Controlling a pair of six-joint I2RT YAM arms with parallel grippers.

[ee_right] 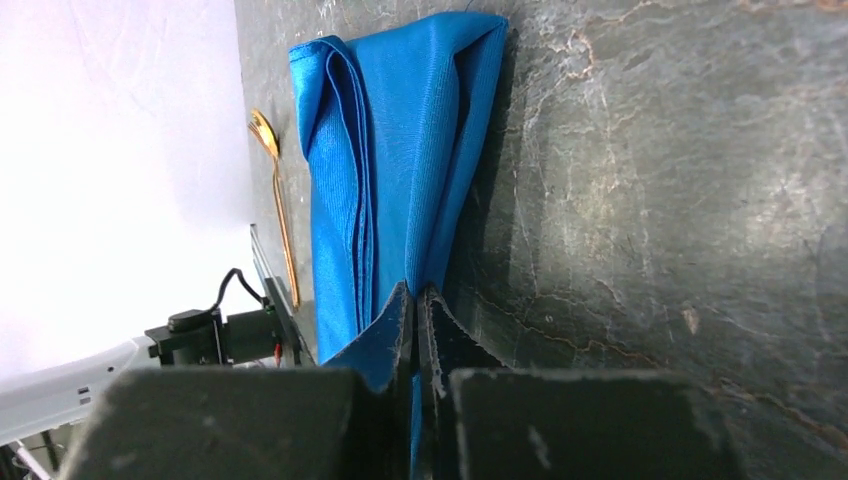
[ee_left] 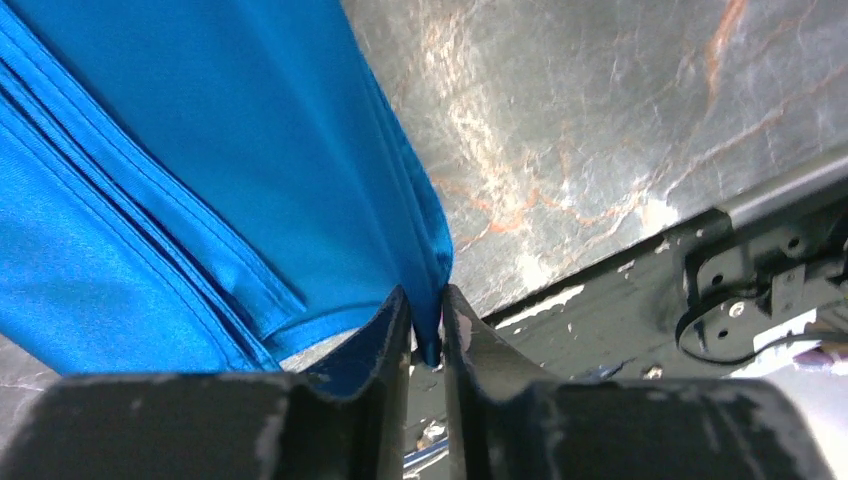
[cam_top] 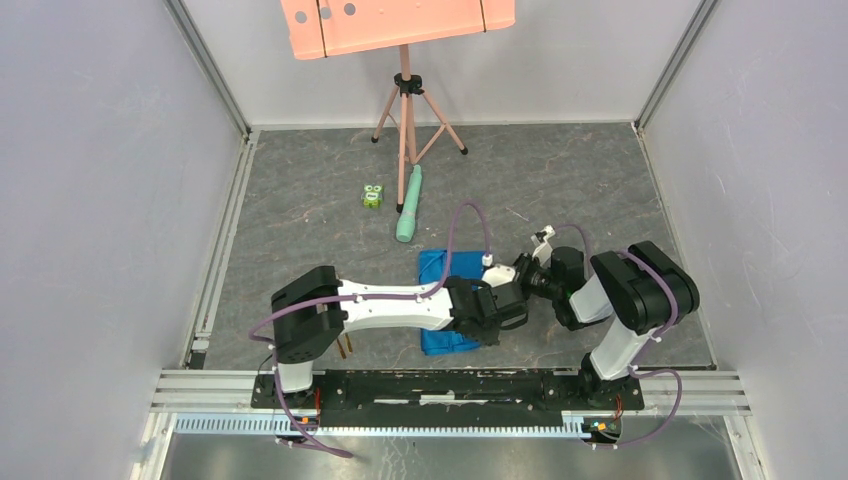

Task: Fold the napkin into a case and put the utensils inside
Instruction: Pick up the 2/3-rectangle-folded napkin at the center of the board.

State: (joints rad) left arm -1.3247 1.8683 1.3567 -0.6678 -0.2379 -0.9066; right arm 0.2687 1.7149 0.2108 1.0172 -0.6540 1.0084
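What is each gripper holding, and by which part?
Both hold the napkin: the left gripper pinches a layered corner, the right gripper a folded edge at the cloth's end nearest it.

Bright blue napkin (ee_right: 400, 150), gold utensil (ee_right: 266, 138), pale green tube (cam_top: 409, 205), grey marbled table (cam_top: 560, 190) w/ orange veins.

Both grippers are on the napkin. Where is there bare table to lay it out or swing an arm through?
Bare table lies far right, between the pale green tube and the right wall, and far left, beyond the green toy. The near centre is crowded: left gripper and right gripper both pinch the napkin there, with the utensils beside the left arm's base.
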